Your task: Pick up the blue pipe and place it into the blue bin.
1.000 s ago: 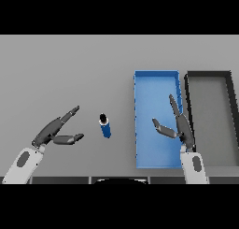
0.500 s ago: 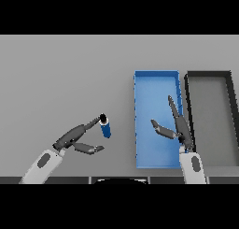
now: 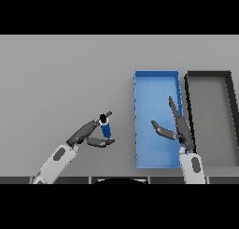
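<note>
Grey table [image 3: 60, 74] fills the whole view, flat and matte, same plain grey right up to the far edge w/ no marks on it; nothing of the room past it can be made out. Blue pipe [image 3: 106, 128] stands roughly upright on the table, left of centre, dark cap at its top end, well apart from the bins. Left hand [image 3: 88, 134] comes in from lower left, arm angled up to the right; its fingers reach behind the pipe's top cap, tips showing past it on the right, thumb lies under/beside the pipe's lower end, so the hand is closing round the pipe w/ fingers and thumb on either side. Can't tell if the pipe has left the table. Blue bin [image 3: 138, 120] sits right of centre, a long rectangle running away from the robot, low walls, floor bare apart from the hand over it. Right hand [image 3: 179, 130] rises from the lower edge over the blue bin's right part, fingers straight and pointing away from the robot, thumb stuck out to the left, holding nothing. Dark bin [image 3: 187, 111], same shape approx, sits just beside the blue one on its right, walls near-black, grey floor; its right side reaches the view's edge.
</note>
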Motion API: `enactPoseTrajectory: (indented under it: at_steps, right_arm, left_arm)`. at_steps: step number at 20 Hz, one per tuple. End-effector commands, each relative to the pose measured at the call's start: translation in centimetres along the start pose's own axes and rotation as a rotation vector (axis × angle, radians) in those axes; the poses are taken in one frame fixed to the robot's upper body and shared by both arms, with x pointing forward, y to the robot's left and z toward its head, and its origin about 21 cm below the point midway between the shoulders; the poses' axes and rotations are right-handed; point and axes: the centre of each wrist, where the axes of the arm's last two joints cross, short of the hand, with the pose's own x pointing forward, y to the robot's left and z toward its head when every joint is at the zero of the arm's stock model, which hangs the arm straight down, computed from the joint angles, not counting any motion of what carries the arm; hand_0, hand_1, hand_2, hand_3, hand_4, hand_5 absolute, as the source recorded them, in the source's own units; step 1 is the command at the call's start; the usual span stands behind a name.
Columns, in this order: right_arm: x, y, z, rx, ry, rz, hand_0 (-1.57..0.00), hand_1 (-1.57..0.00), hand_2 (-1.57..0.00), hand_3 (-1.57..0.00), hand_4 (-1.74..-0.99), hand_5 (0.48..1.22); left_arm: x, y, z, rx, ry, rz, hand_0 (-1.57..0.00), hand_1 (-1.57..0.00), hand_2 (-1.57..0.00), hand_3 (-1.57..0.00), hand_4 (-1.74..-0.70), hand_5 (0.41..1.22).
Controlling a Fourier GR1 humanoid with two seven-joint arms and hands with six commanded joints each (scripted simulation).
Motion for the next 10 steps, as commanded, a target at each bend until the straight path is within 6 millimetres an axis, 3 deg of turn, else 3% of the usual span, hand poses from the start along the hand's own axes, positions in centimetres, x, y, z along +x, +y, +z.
enactPoseTrajectory:
  at_steps: [1, 3, 6, 8, 9, 10]
  right_arm:
    - [0.1, -0.4, -0.2, -0.008, 0.003, 0.003, 0.00, 0.00, 0.00, 0.00, -1.200, 0.547]
    - [0.0, -0.5, -0.1, -0.009, -0.008, 0.012, 0.00, 0.00, 0.00, 0.00, -1.195, 0.548]
    - [0.0, -0.5, 0.1, -0.003, 0.002, 0.023, 0.00, 0.00, 0.00, 0.00, -1.186, 0.554]
    - [0.0, -0.3, -0.1, -0.004, -0.007, 0.008, 0.00, 0.00, 0.00, 0.00, -1.196, 0.560]
    - [-0.2, -0.4, 0.2, -0.007, 0.002, 0.014, 0.00, 0.00, 0.00, 0.00, -1.192, 0.560]
    - [-0.2, -0.4, 0.2, -0.003, -0.003, 0.016, 0.00, 0.00, 0.00, 0.00, -1.191, 0.561]
  left_arm:
    - [-0.2, -0.3, -0.5, 0.008, -0.001, -0.013, 0.00, 0.00, 0.00, 0.00, -1.10, 0.497]
    - [-0.4, -0.8, -1.3, 0.012, -0.019, 0.002, 0.00, 0.00, -0.02, 0.00, -1.10, 0.517]
    - [0.0, -1.3, -2.3, -0.006, -0.062, 0.104, 0.00, -0.04, -0.17, -0.11, -1.18, 0.601]
    - [0.0, -1.4, -3.0, -0.010, -0.066, 0.153, -0.04, -0.25, -0.42, -0.35, -1.27, 0.675]
    - [0.3, -1.5, -3.1, -0.009, -0.086, 0.183, -0.18, -0.41, -0.58, -0.59, -1.30, 0.784]
    - [0.4, -2.0, -3.0, -0.005, -0.102, 0.198, -0.42, -0.64, -0.78, -0.78, -1.38, 0.872]
